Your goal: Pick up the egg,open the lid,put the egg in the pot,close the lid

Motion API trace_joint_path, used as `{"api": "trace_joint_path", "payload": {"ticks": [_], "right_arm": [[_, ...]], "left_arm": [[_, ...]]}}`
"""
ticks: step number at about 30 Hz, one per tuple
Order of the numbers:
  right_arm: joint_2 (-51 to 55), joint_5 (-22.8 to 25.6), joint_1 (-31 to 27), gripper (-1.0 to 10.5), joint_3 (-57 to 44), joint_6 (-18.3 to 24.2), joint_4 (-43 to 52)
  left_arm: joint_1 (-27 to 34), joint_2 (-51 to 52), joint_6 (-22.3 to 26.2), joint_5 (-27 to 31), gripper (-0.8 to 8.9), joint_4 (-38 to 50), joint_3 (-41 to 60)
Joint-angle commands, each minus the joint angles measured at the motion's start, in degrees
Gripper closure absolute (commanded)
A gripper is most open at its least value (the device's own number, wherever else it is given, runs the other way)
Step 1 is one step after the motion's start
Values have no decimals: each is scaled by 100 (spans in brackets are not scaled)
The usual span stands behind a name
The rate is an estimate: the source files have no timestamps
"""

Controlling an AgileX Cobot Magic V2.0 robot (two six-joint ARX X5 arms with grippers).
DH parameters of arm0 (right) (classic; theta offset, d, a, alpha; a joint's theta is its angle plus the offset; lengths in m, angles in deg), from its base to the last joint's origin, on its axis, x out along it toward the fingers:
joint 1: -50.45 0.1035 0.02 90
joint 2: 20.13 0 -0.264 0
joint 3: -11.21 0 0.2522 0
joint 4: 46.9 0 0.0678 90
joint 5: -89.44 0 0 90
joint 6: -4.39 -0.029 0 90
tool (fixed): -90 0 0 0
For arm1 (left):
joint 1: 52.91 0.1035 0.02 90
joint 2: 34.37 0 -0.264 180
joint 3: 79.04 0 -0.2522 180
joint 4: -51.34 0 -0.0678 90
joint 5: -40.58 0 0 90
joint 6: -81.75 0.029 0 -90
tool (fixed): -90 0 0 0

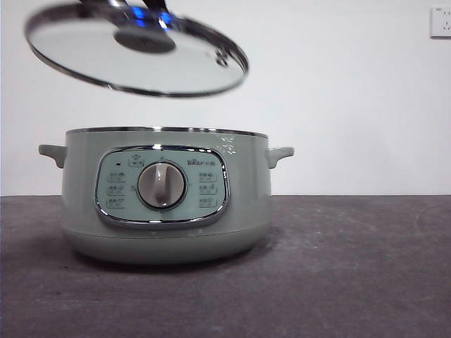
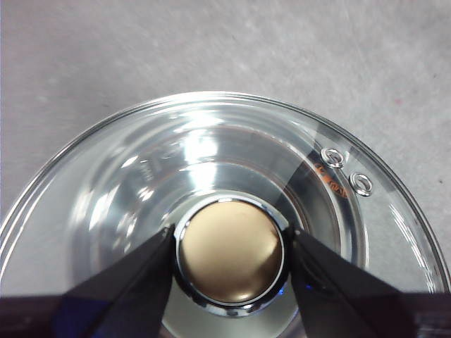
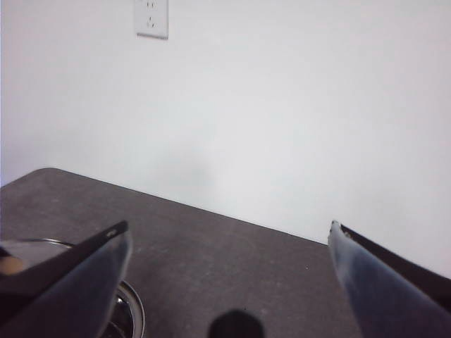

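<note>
The sage-green pot (image 1: 166, 204) stands open on the dark table, its dial facing the front camera. The glass lid (image 1: 137, 49) hangs tilted above the pot's left half. My left gripper (image 2: 231, 236) is shut on the lid's round knob (image 2: 230, 260), one jaw on each side; in the front view the left gripper (image 1: 141, 10) shows only as a dark tip with blue light at the top edge. My right gripper (image 3: 229, 229) is open and empty, facing the wall, with a piece of the pot's chrome rim (image 3: 130, 310) beside one jaw. The egg is hidden.
A white wall rises close behind the table. A wall socket (image 1: 440, 21) sits high at the right and also shows as the socket (image 3: 151, 17) in the right wrist view. Grey tabletop (image 1: 352, 267) stretches to the right of the pot.
</note>
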Motion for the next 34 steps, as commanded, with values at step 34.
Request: {"api": "trace_joint_path", "payload": {"ticks": [34], "right_arm": [[273,-11,9,473,-17,-66,-581]], "left_arm": [[-136,-1095,46,133,822,466,-98]]}}
